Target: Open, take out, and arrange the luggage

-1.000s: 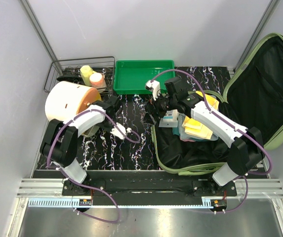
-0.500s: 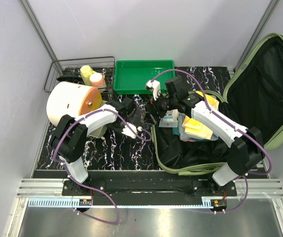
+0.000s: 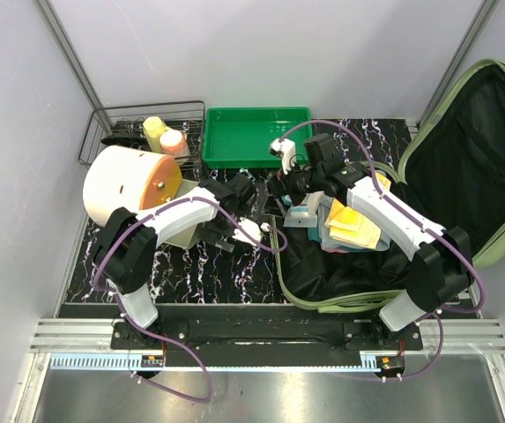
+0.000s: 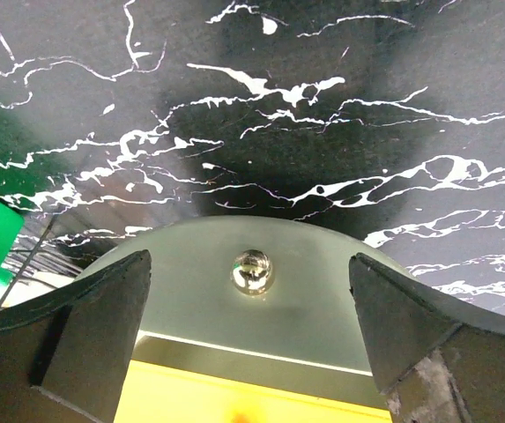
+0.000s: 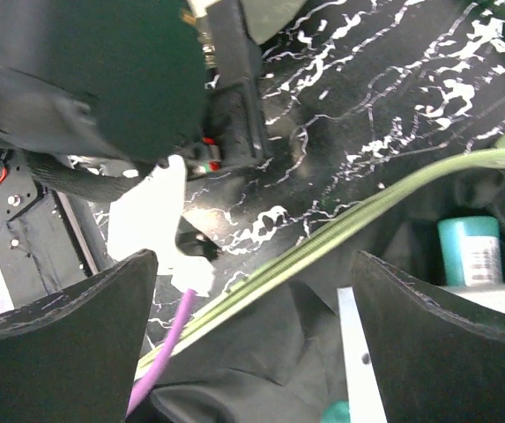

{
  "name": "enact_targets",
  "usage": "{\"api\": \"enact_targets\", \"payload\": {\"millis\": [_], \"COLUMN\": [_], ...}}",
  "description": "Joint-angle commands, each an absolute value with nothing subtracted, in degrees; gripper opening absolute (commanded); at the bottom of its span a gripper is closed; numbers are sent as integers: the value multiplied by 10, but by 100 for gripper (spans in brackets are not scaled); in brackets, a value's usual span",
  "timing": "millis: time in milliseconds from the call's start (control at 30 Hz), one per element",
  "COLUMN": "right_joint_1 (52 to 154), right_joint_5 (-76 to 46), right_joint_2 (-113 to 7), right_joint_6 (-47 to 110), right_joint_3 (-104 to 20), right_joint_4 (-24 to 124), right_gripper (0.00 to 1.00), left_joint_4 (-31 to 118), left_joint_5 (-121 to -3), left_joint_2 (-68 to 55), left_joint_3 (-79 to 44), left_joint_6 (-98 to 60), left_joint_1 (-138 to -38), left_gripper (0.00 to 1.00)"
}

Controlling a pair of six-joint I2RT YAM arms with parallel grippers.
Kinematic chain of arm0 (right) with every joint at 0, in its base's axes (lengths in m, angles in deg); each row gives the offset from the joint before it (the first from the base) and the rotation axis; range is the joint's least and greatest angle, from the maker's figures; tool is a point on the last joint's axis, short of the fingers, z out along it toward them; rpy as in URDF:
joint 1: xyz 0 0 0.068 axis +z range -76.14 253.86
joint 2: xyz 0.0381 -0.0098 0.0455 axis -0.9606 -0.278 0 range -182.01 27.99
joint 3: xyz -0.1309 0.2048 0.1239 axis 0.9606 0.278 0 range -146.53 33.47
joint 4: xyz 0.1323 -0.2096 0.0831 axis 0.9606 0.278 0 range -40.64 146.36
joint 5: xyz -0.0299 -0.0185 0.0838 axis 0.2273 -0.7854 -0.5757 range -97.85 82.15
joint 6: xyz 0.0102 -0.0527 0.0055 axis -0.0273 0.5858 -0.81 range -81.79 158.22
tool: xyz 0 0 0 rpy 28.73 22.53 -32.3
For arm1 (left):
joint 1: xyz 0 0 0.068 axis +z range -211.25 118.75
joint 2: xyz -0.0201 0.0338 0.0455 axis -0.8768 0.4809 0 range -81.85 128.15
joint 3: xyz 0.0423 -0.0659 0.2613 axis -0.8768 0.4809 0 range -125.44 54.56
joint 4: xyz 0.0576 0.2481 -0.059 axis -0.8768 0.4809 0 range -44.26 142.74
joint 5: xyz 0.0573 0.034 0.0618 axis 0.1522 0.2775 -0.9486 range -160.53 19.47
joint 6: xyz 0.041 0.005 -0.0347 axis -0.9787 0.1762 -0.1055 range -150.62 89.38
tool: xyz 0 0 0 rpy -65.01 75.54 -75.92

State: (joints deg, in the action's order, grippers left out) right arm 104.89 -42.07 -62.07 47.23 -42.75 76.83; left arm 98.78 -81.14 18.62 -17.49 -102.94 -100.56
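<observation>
Luggage: the luggage [image 3: 477,150] lies open at the right of the top view. Its base is flat on the table [image 3: 199,273] and its lid stands tilted up along the right edge, black lining showing.
Luggage contents: folded yellow cloths [image 3: 358,225] are stacked in the upper part of the base, with a white and teal box [image 3: 303,214] at their left. The lower part of the base shows bare lining.
Green tray: the green tray [image 3: 256,113] sits at the upper centre, against the back edge of the table.
Wire basket: the wire basket [image 3: 102,119] at upper left holds a pale yellow bottle [image 3: 154,130] and a pink-capped one [image 3: 174,141], both upright.
Cream cylinder: the cream cylinder [image 3: 124,185] lies on its side at left, its orange end facing the centre.
Left gripper: the left gripper [image 4: 248,257] is over the dark marble at the frame's centre, its fingers spread wide with nothing clamped.
Right gripper: the right gripper [image 5: 254,256] is above the luggage's upper left corner, its fingers wide apart and holding nothing.
Edges: in the right wrist view the green zip rim [image 5: 340,233] runs diagonally, with marble above it and lining below.
Open room: bare marble lies between the tray and the luggage, and along the lower left of the table.
Hard to make out: a pale frosted dome with a shiny knob [image 4: 252,271], yellow beneath it, fills the lower part of the left wrist view. I cannot tell what it is.
Cut off: a teal container with a barcode label [image 5: 468,251] is partly hidden in the luggage.
</observation>
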Motion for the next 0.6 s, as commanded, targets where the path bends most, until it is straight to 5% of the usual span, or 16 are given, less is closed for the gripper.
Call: {"api": "enact_targets", "payload": {"millis": [0, 233, 500, 567], "right_joint_1": [1009, 984, 984, 983], "right_joint_5": [-434, -443, -391, -373], "right_joint_2": [-586, -559, -656, -687], "right_joint_6": [495, 611, 688, 695], "right_joint_3": [-439, -429, -501, -519], "right_joint_4": [783, 846, 900, 917], "right_gripper": [100, 98, 56, 53], "left_joint_4": [1015, 1038, 1054, 1056], "left_joint_5": [-769, -709, -544, -489], "left_joint_2": [125, 36, -60, -78], "left_joint_3": [-213, -211, -266, -288], "left_joint_6": [-991, -936, -836, -791], "left_joint_1": [-1005, -1005, -952, -918], "left_gripper": [99, 99, 99, 99]}}
